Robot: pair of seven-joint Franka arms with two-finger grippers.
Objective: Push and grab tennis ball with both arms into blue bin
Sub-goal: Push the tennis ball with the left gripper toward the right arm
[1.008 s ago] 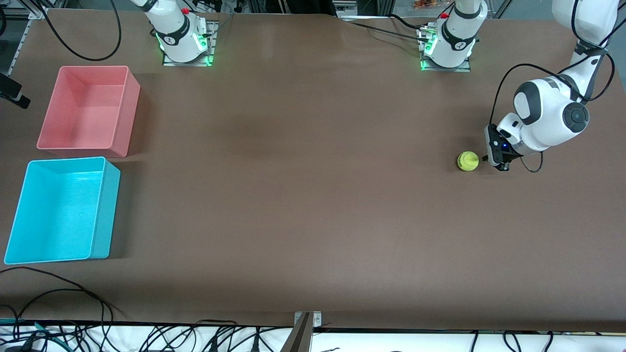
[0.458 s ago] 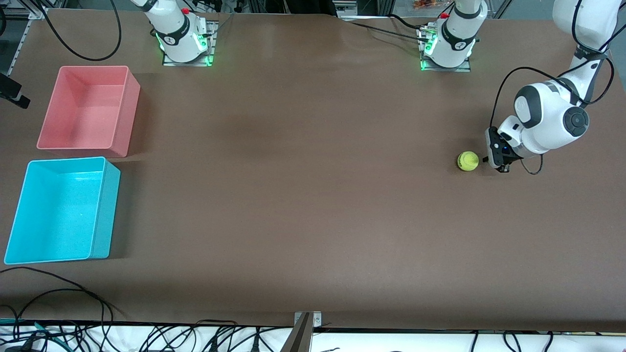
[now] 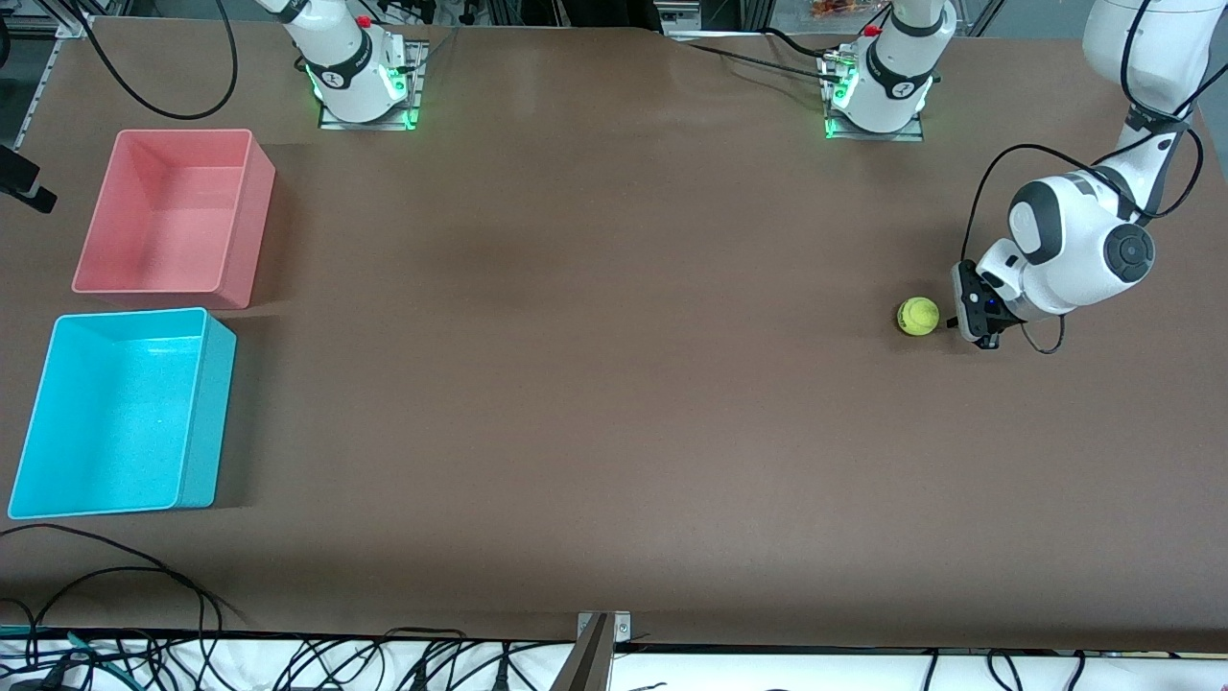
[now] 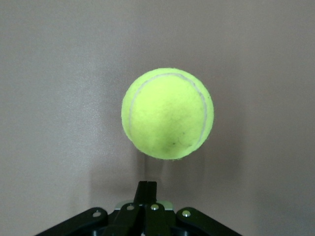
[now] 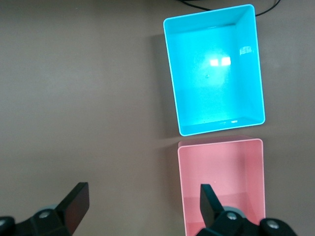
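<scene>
Yellow-green and fuzzy, the small tennis ball (image 3: 918, 316) is sitting on the brown table (image 3: 595, 384) toward the left arm's end, well apart from both tubs. In the left wrist view the tennis ball (image 4: 168, 113) is showing its curved white seam and a faint dark smudge, and it is lying just ahead of the tips of the black two-finger left gripper (image 4: 146, 186), in line with them rather than between them. The jaws of that gripper are pressed together into a single narrow point, holding nothing, and whether the tip is actually touching the ball or standing just short of it cannot be told. In the front view the left gripper (image 3: 980, 324) is hanging low over the table right beside the ball, on the side toward the left arm's end, with the white jointed left arm (image 3: 1079, 245) bending down to it.

The bright cyan rectangular plastic bin (image 3: 120, 413) is standing at the right arm's end of the table, and the pink rectangular plastic tub (image 3: 173, 216) is sitting just beside it, farther from the front camera. The black right gripper (image 5: 140, 204) is waiting high over these two tubs, its jaws spread wide and holding nothing; the right wrist view is looking straight down into the cyan bin (image 5: 214, 69) and the pink tub (image 5: 221, 182)
</scene>
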